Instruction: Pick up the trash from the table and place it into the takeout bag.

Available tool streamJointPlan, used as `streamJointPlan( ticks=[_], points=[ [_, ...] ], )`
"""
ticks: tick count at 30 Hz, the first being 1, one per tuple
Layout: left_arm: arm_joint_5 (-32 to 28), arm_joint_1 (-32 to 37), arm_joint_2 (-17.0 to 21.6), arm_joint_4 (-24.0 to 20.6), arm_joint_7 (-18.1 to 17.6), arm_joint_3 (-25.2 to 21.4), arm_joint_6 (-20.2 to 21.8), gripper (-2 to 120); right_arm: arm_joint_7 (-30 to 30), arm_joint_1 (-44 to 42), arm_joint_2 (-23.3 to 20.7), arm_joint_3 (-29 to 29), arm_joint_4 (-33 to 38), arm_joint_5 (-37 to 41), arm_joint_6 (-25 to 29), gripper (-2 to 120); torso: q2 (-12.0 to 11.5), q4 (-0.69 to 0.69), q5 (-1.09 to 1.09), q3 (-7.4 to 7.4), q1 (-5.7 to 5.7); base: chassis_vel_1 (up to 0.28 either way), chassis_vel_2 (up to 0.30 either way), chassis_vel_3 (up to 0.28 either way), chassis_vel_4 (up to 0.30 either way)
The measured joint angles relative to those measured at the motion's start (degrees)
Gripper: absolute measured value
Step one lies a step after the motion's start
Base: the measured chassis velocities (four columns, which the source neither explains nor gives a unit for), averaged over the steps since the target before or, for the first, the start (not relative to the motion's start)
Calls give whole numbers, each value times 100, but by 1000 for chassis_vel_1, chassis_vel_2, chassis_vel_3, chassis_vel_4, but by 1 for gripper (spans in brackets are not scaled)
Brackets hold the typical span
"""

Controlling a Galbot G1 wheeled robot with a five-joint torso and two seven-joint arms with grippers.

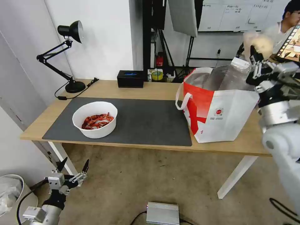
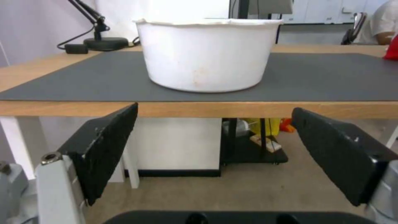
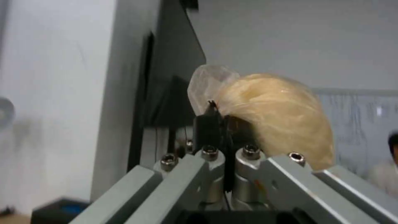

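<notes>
A white round bowl (image 1: 95, 123) of red crayfish shells stands on the dark grey mat (image 1: 147, 122) at the left of the table (image 1: 150, 89). The white and red takeout bag (image 1: 218, 115) stands open at the right, and a clear plastic tray (image 1: 231, 75) sticks out of it. My right gripper (image 1: 253, 52) is raised above the bag's far right corner, shut on a small knotted clear bag (image 1: 261, 42) with pale yellowish contents (image 3: 273, 118). My left gripper (image 1: 73, 168) hangs open in front of the table's front edge, facing the bowl (image 2: 207, 56) from below rim height.
A black desk lamp (image 1: 70, 56) and its cable sit at the table's back left. A black box (image 1: 130, 78) stands at the back middle. On the floor lie a silver box (image 1: 163, 213) and a white bin (image 1: 9, 190). A white table leg (image 2: 12, 140) stands beside my left gripper.
</notes>
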Motion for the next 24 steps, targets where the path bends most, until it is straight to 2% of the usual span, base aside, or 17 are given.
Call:
streamJointPlan(
  ticks=[2, 4, 5, 7, 11, 13, 14, 17, 24],
  points=[
    [-7, -7, 4, -16, 12, 0, -1, 100, 94, 107, -75, -93, -59, 140, -192, 0, 0, 0, 1, 0, 1, 0, 0, 0, 0],
    [-12, -34, 7, -62, 21, 3, -2, 100, 298, 326, -240, -280, -113, 528, -729, 0, 0, -1, 0, 0, 1, 0, 0, 0, 0],
    [-12, -34, 7, -62, 21, 3, -2, 100, 298, 326, -240, -280, -113, 528, -729, 0, 0, -1, 0, 0, 1, 0, 0, 0, 0],
    [-13, -45, 7, -101, 23, 9, -2, 100, 446, 519, -365, -400, -152, 990, -1158, 0, 0, -1, 0, 0, 1, 0, 0, 0, 0],
    [-16, -43, 17, -136, 26, 12, -2, 100, 750, 747, -447, -564, -234, 1548, -1533, 0, 0, -1, 0, 0, 0, 0, 0, 0, 0],
    [-17, -13, 30, -170, 30, 20, -6, 100, 1072, 954, -543, -779, -276, 1985, -1895, 0, 0, -1, 1, 0, 1, 0, 0, 0, 0],
    [-17, -13, 30, -170, 30, 20, -6, 100, 1072, 954, -543, -779, -276, 1985, -1895, 0, 0, -1, 1, 0, 1, 0, 0, 0, 0],
    [-16, 37, 44, -223, 39, 41, -33, 100, 1779, 1368, -627, -1090, -288, 2803, -2424, 0, 0, -1, 0, 0, 0, 0, 0, 0, 0],
    [0, 58, 23, -312, 41, 72, -38, 100, 2538, 1660, -629, -1230, -309, 3623, -2878, 0, 0, -1, 0, 0, 0, 0, 0, 0, 0]
  ],
)
